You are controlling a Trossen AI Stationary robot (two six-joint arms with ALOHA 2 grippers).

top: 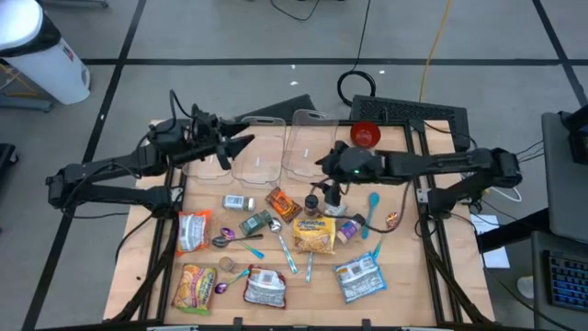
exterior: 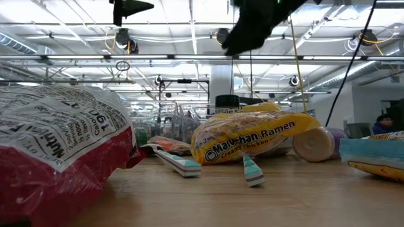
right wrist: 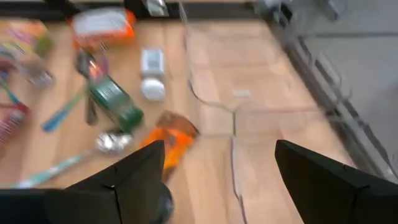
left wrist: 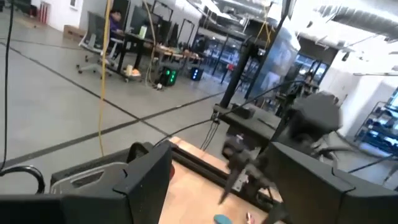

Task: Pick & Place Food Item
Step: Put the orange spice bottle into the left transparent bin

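Meanwhile, nothing placed yet: clear containers (top: 280, 152) empty, food scattered just in front, orange packet (top: 283, 204) nearest. Right gripper (top: 323, 187) spread wide, empty, hovering beside packet; left gripper (top: 241, 144) wide, empty, above containers. Pick, place both left.

Red-and-white packet (exterior: 53, 151) filling low view's near left, getting cut off by left and bottom edges; print only partly readable. Teal-topped packet (exterior: 379, 156) running off right edge. Right arm (exterior: 259, 22) showing only as dark blur at top edge. Orange packet (right wrist: 173, 140) blurring in right wrist view, label unreadable. Left wrist view facing out across room, table contents not identifiable.
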